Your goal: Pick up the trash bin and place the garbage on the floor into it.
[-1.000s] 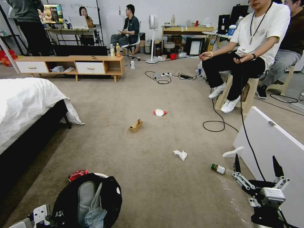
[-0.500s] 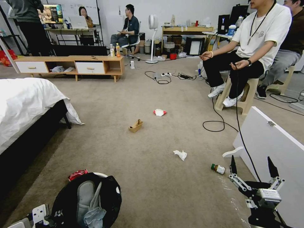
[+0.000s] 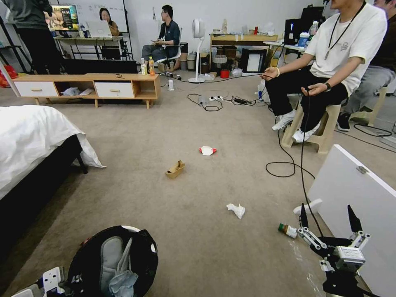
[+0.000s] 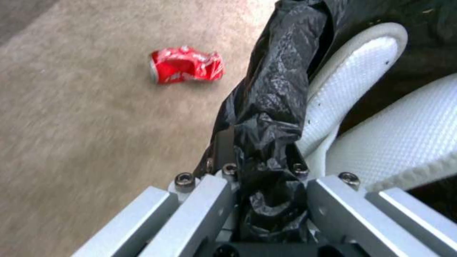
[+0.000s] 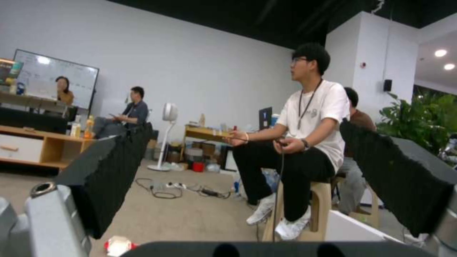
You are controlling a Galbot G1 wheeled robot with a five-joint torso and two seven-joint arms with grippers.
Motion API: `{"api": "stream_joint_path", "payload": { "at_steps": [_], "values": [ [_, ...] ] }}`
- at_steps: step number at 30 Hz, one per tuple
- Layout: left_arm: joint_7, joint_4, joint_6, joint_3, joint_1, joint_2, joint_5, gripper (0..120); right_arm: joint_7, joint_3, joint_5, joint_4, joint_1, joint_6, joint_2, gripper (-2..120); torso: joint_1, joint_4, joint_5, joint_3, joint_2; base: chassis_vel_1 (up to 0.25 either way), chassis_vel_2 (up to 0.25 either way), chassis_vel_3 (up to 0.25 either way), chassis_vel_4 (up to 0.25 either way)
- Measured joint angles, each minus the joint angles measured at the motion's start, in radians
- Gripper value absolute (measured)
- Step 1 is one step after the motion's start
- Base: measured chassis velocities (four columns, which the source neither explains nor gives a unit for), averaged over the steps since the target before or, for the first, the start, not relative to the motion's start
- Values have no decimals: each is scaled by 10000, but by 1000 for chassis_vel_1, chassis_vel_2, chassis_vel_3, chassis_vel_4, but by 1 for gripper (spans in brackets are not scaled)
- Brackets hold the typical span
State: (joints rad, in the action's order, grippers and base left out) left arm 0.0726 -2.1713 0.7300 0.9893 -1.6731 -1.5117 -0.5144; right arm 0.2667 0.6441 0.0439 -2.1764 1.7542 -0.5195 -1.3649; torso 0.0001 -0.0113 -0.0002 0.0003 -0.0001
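The trash bin (image 3: pixel 111 264), lined with a black bag and holding a grey flap and a pale blue wad, sits at the lower left. My left gripper (image 4: pixel 259 167) is shut on its bag-covered rim (image 4: pixel 271 107). A crushed red can (image 4: pixel 186 64) lies on the floor (image 3: pixel 185 123) beside the bin. More garbage lies ahead: a white tissue (image 3: pixel 236 210), tan cardboard (image 3: pixel 175 169), a red-and-white packet (image 3: pixel 207 150) and a small bottle (image 3: pixel 287 230). My right gripper (image 3: pixel 328 212) hangs open and empty at the lower right, just right of the bottle.
A bed (image 3: pixel 33 136) with white sheets fills the left side. A white panel (image 3: pixel 359 194) lies on the right beside my right arm. A black cable (image 3: pixel 284 165) loops on the carpet near a seated person's stool (image 3: pixel 317 128). A low wooden cabinet (image 3: pixel 90 84) stands at the back.
The whole head view has shifted a little, so the camera moved. The red can has slipped behind the bin's edge. The right gripper sits slightly further left, still open.
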Motion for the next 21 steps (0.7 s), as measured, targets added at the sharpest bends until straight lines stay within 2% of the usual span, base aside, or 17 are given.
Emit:
{"api": "stream_joint_path", "payload": {
  "at_steps": [4,8,21],
  "values": [
    [1,19,4,-7,4,-1,7,2,3,6,2,27,-10,-13,0,100,0,2,4,0,0,-169,183,181,-175],
    [-42,61,42,-222,-34,32,125,2,-1,15,16,68,-46,-76,0,100,1,2,2,1,0,-129,125,135,-129],
    [-271,53,57,-979,-346,183,519,2,-3,4,43,73,-83,-66,1,100,0,3,2,-1,0,-10,9,10,-15]
  ]
}}
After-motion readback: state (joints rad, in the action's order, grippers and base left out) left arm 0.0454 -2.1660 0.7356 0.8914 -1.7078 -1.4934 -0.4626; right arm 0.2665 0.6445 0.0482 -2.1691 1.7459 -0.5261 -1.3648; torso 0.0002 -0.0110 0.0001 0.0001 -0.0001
